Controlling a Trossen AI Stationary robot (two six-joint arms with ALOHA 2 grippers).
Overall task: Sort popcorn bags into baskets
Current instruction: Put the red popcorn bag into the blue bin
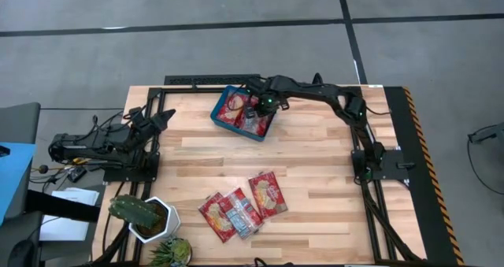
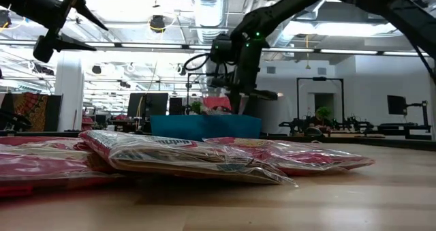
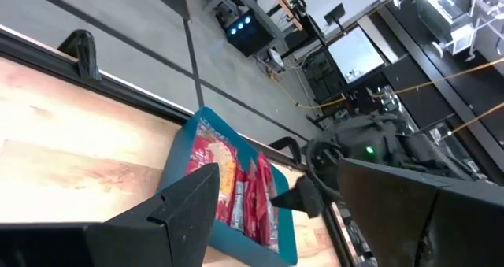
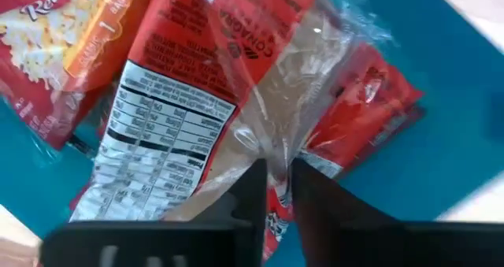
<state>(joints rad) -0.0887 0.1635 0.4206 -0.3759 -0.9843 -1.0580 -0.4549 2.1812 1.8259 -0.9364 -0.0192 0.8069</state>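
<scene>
Table: a light wooden slatted tabletop edged by a black metal frame.
Right arm: the dark jointed arm reaches from the table's right side across to the far edge, and its right gripper hangs directly over the bin.
Left arm: the dark arm waits raised at the table's left side, with the left gripper pointing toward the bin and its two fingers spread apart, holding nothing.
Bin: a teal-blue rectangular plastic basket with rounded corners sits near the far edge, turned at an angle, with several packets lying inside it.
Cactus: a green cactus in a white pot stands at the near left corner.
Loose packets: three red flat popcorn bags with yellowish print lie fanned and overlapping on the near part of the table, well apart from the bin.
Packet at the right gripper: a red popcorn bag showing its white nutrition label has its clear plastic edge between the right gripper's slightly open fingers, over the packets in the bin.
</scene>
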